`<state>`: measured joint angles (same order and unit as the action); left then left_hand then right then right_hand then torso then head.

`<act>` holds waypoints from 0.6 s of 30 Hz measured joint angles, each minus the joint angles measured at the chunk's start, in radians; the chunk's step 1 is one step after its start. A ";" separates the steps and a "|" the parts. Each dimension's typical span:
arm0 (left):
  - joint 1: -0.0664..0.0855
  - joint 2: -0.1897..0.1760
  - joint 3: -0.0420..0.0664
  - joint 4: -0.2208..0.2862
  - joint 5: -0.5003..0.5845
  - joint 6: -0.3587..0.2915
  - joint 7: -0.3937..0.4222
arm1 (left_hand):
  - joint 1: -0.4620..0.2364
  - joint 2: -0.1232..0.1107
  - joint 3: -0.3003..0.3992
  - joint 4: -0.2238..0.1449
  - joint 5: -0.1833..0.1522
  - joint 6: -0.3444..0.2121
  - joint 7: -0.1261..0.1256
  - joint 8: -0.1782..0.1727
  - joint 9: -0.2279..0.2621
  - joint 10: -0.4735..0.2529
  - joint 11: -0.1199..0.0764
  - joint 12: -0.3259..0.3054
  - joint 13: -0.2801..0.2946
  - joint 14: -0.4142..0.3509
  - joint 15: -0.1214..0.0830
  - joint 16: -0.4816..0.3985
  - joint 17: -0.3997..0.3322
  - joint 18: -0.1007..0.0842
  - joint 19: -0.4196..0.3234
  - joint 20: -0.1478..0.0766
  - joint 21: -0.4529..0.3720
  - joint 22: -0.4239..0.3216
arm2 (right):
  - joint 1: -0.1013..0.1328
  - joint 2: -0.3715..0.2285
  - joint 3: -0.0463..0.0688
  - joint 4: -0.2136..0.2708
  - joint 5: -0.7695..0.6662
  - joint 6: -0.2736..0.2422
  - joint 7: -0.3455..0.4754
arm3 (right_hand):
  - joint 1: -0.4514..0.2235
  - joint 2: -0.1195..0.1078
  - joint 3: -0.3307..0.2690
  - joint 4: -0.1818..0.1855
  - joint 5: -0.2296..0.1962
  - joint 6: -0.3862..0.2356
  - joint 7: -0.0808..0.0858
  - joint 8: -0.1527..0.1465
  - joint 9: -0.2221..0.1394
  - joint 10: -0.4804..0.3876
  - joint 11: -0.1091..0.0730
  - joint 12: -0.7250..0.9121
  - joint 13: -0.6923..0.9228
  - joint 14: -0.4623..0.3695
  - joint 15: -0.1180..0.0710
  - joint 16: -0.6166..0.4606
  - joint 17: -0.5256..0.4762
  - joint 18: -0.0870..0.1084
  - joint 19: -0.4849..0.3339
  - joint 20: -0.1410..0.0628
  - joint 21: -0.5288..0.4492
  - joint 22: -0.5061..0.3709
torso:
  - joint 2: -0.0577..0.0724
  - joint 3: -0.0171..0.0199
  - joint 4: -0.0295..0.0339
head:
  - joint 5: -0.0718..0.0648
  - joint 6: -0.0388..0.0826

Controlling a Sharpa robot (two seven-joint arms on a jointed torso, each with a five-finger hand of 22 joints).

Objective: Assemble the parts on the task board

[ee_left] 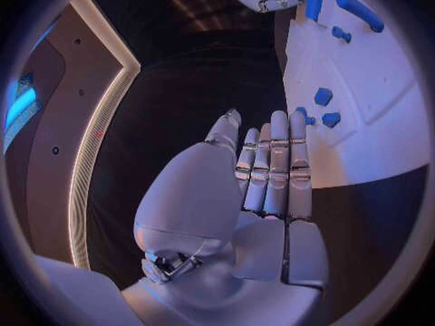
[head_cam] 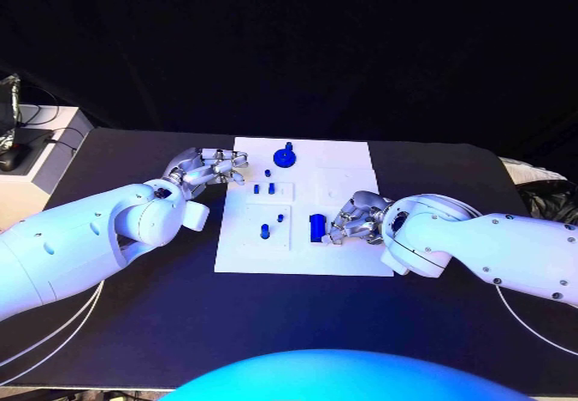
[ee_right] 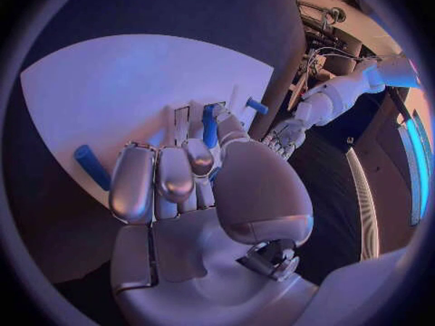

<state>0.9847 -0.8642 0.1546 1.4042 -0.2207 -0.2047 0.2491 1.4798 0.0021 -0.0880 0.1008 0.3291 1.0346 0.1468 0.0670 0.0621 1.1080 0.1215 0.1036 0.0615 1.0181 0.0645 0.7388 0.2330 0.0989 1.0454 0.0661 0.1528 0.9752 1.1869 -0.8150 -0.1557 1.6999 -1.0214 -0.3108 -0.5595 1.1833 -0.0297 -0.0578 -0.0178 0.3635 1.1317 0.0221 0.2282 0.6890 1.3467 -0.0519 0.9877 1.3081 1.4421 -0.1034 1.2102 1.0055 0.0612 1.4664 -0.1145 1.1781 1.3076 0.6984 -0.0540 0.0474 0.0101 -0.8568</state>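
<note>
On the white board [head_cam: 349, 251] in the middle of the black counter [head_cam: 157, 334] stood several small blue parts: a round knobbed part [head_cam: 286, 155] near the far edge, small pegs [head_cam: 273, 187] toward the left side, and a tall block [head_cam: 316, 227] near the front. The right robot hand [head_cam: 354, 219] hovered over the board just beside that block, fingers curled; whether it gripped anything I could not tell. The left robot hand [head_cam: 212, 168] hovered at the board's left edge, fingers straight, holding nothing.

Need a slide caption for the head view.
Right robot hand grips an upright blue part on the task board; left robot hand hovers open.
</note>
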 measured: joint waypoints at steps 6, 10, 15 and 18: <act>-0.001 0.000 0.000 0.000 0.000 0.000 0.000 | 0.000 0.000 0.000 0.000 0.000 0.000 0.000 0.000 0.000 0.000 0.000 0.000 0.000 0.000 0.000 0.000 0.000 0.000 0.000 0.000 0.000 0.002 | -0.002 -0.001 0.000 -0.001 -0.002 -0.005 -0.001 | -0.003 0.005 -0.005 -0.005 0.000 0.000 0.000 0.002 0.001 0.000 0.000 0.000 0.000 0.000 0.000 0.000 0.000 0.000 0.000 0.000 0.000 0.000 | 0.000 -0.0001 0.0004 | 0.000 -0.002; -0.001 0.000 0.000 0.000 0.000 0.000 0.000 | 0.000 0.000 0.000 0.000 0.000 0.000 0.000 0.000 0.000 0.000 0.000 0.000 0.000 0.000 0.000 0.000 0.000 0.000 0.000 0.000 0.000 0.002 | -0.003 -0.003 0.000 0.002 -0.003 -0.006 0.000 | -0.003 0.005 -0.005 -0.005 0.000 0.000 0.000 0.004 0.001 0.004 -0.004 0.000 0.000 0.000 0.000 0.000 0.000 0.000 0.000 0.000 0.000 0.000 | -0.001 0.0001 0.0003 | 0.000 -0.002; -0.002 0.000 0.000 0.000 0.000 0.000 0.000 | 0.000 0.000 0.000 0.000 0.000 0.000 0.000 0.000 0.000 0.000 0.000 0.000 0.000 0.000 0.000 0.000 0.000 0.000 0.000 0.000 0.000 0.002 | -0.004 -0.011 0.000 0.010 -0.002 -0.008 0.002 | -0.003 0.005 -0.007 -0.004 0.000 0.000 0.000 0.004 0.001 0.004 -0.003 0.000 0.000 0.000 0.000 0.000 -0.001 0.000 0.000 0.000 0.000 0.000 | -0.001 0.0009 -0.0003 | 0.001 -0.001; -0.002 0.000 0.000 0.000 0.000 0.000 0.000 | 0.000 0.000 0.000 0.000 0.000 0.000 0.000 0.000 0.000 0.000 0.000 0.000 0.000 0.000 0.000 0.000 0.000 0.000 0.000 0.000 0.000 0.002 | -0.004 -0.023 0.000 0.020 0.000 -0.012 0.007 | -0.003 0.004 -0.012 0.001 0.000 0.000 0.000 0.004 0.001 0.004 -0.003 0.000 0.000 0.000 0.000 0.000 -0.003 0.000 0.000 0.000 0.000 0.000 | -0.001 0.0013 -0.0005 | 0.001 0.001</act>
<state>0.9824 -0.8641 0.1546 1.4038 -0.2207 -0.2045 0.2486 1.4797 0.0021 -0.0880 0.1008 0.3291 1.0346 0.1468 0.0670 0.0621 1.1080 0.1215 0.1036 0.0615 1.0181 0.0645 0.7388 0.2331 0.0989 1.0454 0.0661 0.1528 0.9774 1.1828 -0.8376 -0.1558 1.7195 -1.0215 -0.3224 -0.5522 1.1799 -0.0255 -0.0695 -0.0169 0.3634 1.1317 0.0221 0.2319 0.6900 1.3508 -0.0554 0.9877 1.3079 1.4421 -0.1033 1.2102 1.0023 0.0612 1.4663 -0.1143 1.1780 1.3074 0.6974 -0.0526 0.0469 0.0115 -0.8562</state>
